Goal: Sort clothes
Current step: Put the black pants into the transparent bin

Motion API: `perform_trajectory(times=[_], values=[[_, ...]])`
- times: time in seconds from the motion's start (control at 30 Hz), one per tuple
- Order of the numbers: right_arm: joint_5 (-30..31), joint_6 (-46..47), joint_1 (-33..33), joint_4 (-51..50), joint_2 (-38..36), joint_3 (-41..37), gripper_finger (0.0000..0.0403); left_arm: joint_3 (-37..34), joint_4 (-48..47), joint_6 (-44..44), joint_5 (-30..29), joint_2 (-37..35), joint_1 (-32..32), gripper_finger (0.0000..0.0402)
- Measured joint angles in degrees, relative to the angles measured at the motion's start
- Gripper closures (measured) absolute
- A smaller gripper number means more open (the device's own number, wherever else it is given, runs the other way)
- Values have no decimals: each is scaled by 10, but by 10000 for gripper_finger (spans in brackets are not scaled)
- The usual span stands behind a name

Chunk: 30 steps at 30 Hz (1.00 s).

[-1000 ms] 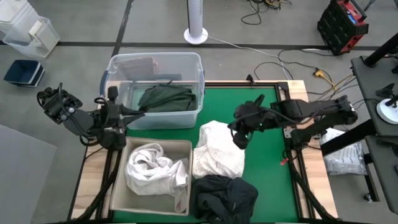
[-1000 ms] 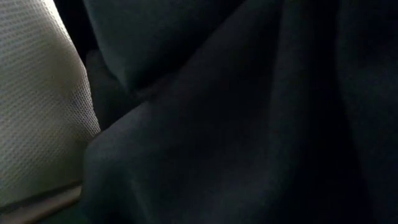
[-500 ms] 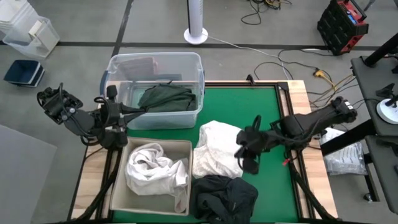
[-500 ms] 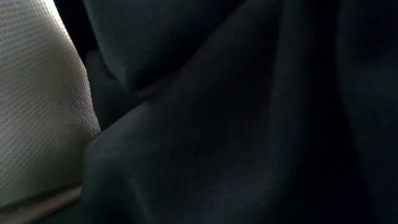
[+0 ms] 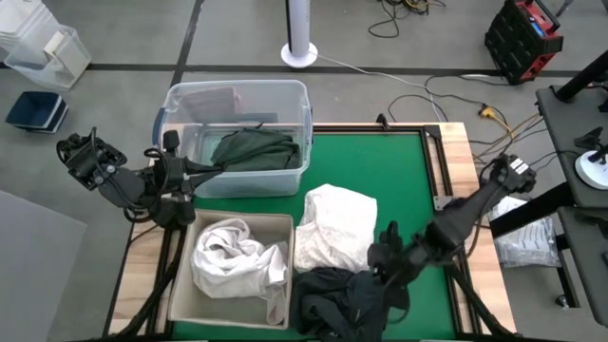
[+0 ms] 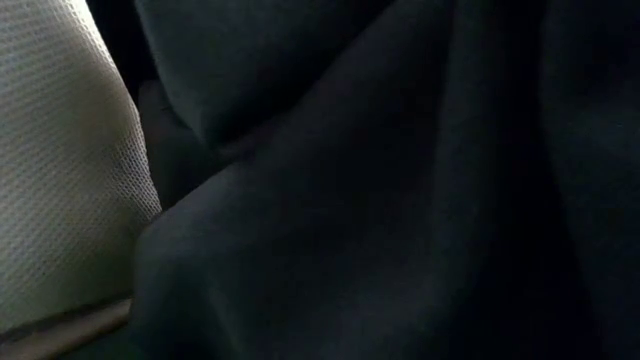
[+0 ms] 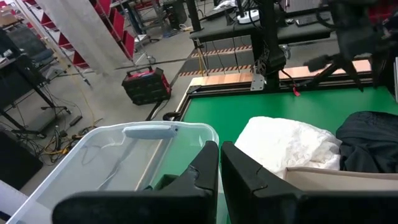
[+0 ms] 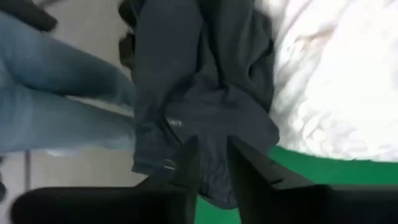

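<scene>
Now the right gripper hangs over the black garment at the table's near edge, fingers a little apart, likely to grab it; left gripper waits by the clear tub, fingers together

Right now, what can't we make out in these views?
- Low view: the black garment against the lens hides the table and both arms.
- High view: whether the right claw touches that garment; dark on dark.
- Right wrist view: blue legs cut off by the edge.
</scene>
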Motion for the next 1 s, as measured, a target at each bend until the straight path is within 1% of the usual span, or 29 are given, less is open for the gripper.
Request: perform_trajectory(times=[0.27, 0.47, 0.73, 0.87, 1.0], values=[[4, 11, 8, -1, 81, 0, 199, 0, 0, 0, 0, 0, 0, 402], [4, 5, 8, -2, 133, 0, 132, 0, 0, 0, 0, 1, 0, 402], [0, 6, 8, -1, 172, -1, 82, 0, 0, 0, 0, 1, 0, 402], [-2, 15, 8, 0, 185, -5, 69, 0, 0, 0, 5, 1, 0, 402], [-30, 27, 9, 5, 194, -16, 63, 0, 0, 0, 5, 1, 0, 402]])
